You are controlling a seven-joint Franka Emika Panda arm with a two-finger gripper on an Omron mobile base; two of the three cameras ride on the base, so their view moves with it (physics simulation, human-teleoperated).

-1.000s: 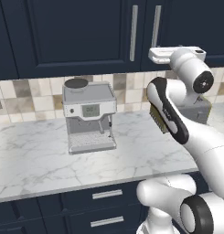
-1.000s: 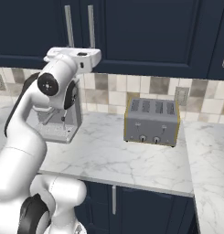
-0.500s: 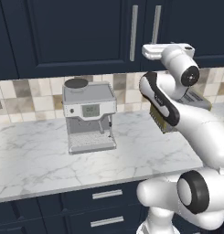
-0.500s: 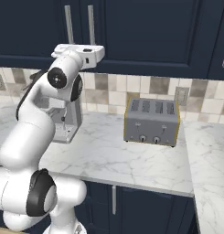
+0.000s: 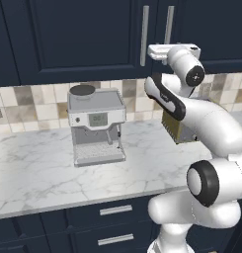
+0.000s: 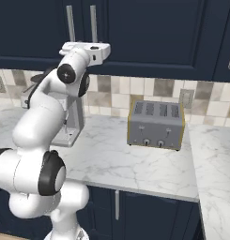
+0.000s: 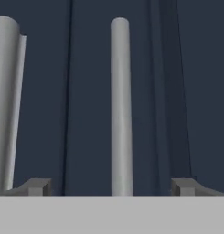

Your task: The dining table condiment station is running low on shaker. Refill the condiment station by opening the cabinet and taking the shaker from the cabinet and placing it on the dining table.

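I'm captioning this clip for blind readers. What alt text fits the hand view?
An open gripper faces a dark navy cabinet up close, with one vertical silver handle standing centred between its two finger tips. A second handle stands at the left edge, past the seam between the doors.

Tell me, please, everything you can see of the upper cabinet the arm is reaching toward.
The cabinet is a dark navy wall unit above the tiled backsplash, with flat panelled doors, all shut. Two long vertical silver bar handles flank the seam between two doors and look like brushed metal. The open gripper faces the doors close up, its fingertips on either side of one handle without visibly touching it. The inside is hidden.
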